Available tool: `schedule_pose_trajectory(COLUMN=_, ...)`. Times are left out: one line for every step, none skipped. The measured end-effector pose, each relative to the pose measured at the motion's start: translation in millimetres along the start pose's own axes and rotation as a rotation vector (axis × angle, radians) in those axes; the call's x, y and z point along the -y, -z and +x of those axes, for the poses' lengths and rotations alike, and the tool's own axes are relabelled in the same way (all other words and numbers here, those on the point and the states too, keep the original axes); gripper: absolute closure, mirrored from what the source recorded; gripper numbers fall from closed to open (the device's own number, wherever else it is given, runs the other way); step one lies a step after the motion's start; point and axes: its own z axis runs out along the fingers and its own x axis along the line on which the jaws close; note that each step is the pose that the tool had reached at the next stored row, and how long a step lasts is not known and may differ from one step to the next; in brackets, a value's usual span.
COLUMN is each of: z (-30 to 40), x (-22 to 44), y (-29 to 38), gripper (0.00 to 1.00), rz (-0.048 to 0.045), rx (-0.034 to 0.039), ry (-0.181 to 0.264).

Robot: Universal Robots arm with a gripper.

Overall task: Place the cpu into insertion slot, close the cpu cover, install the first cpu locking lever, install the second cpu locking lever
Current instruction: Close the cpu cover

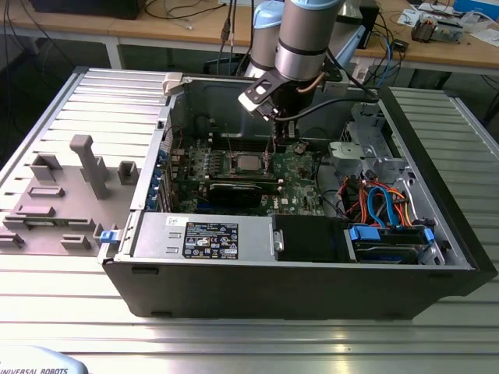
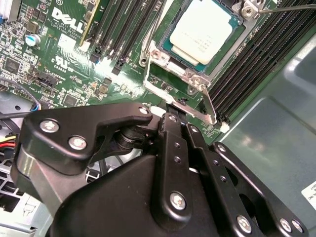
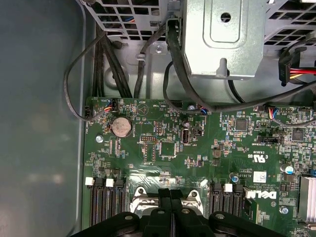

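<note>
Hanging beside the cpu cover [image 2: 195, 79], the claw [image 2: 172, 112] is closed.

Arm [image 1: 300, 35] drops near-vertical from above. Gripper [image 1: 270, 158] points straight down, tips low. Fingers [image 3: 165, 200] pressed together, no gap betw. them in both wrist views. Black linkages [image 3: 123, 219] splay out either side.

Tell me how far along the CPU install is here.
Done: the cpu sits in the insertion slot. In hand: the gripper, shut, is at the raised cpu cover beside the slot. Left: the cover is still to be closed; whether either lever is latched cannot be told.
</note>
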Motion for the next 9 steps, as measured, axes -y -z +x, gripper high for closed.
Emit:
schedule_pose_trajectory(z=0.0, x=0.2, y=0.0, gripper=0.89, rz=0.0000, rx=0.0001, ry=0.000)
schedule_pose_trajectory(z=0.0, x=0.4, y=0.0, gripper=0.89, rz=0.0000, rx=0.0001, ry=0.000)
schedule_pose_trajectory(z=0.0, x=0.6, y=0.0, gripper=0.89, rz=0.0000, rx=0.0000, ry=0.000)
schedule_pose_trajectory(z=0.0, x=0.9, y=0.0, gripper=0.89, rz=0.0000, rx=0.0000, ry=0.000)
schedule_pose_trajectory(z=0.0, x=1.1, y=0.0, gripper=0.89, rz=0.0000, rx=0.0000, ry=0.000)
schedule_pose_trajectory(z=0.1, x=1.4, y=0.0, gripper=0.89, rz=0.0000, rx=0.0000, ry=0.000)
schedule_pose_trajectory(z=0.1, x=1.6, y=0.0, gripper=0.89, rz=0.0000, rx=0.0000, ry=0.000)
schedule_pose_trajectory(z=0.1, x=1.7, y=0.0, gripper=0.89, rz=0.0000, rx=0.0001, ry=0.000)
schedule_pose_trajectory(z=0.1, x=2.1, y=0.0, gripper=0.89, rz=0.0000, rx=0.0000, ry=0.000)
